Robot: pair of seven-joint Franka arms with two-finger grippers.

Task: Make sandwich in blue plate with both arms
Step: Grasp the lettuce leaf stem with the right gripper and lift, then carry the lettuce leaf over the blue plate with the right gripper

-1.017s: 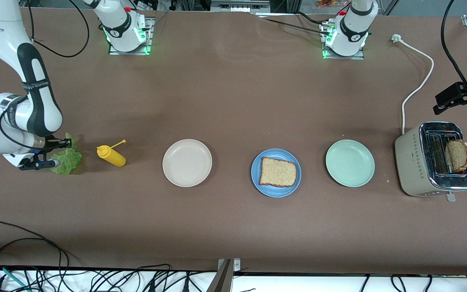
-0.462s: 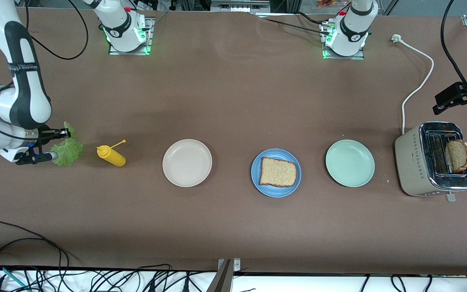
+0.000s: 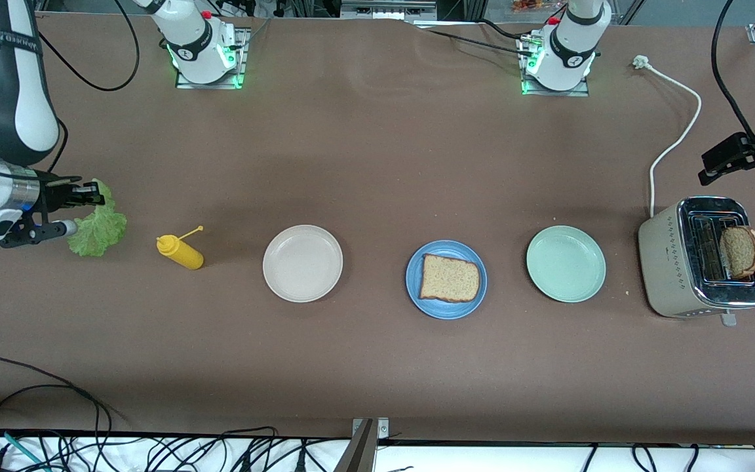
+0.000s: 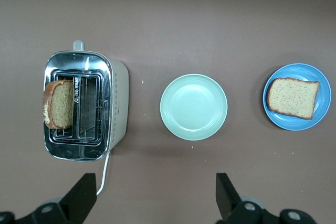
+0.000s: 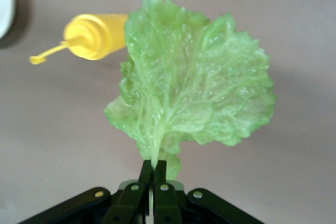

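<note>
Lettuce [image 3: 96,226] lifted; one bread slice [image 3: 449,278] on the blue plate [image 3: 415,292].

The right gripper [image 3: 82,195], clenched on the lettuce stem, hangs over the table at the right arm's end, at 10 o'clock from the yellow bottle [image 3: 181,252]. The left gripper [image 4: 152,192], fingers spread and empty, hangs above the table by the toaster [image 3: 692,259], which holds a second slice [image 3: 741,250]. The mint plate [image 3: 565,263] sits between toaster and blue plate.

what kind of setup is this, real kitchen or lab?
Most likely a robotics lab bench staged as a kitchen: a brown-covered table with loose cables along its edge, and a toaster with an unplugged cord.
</note>
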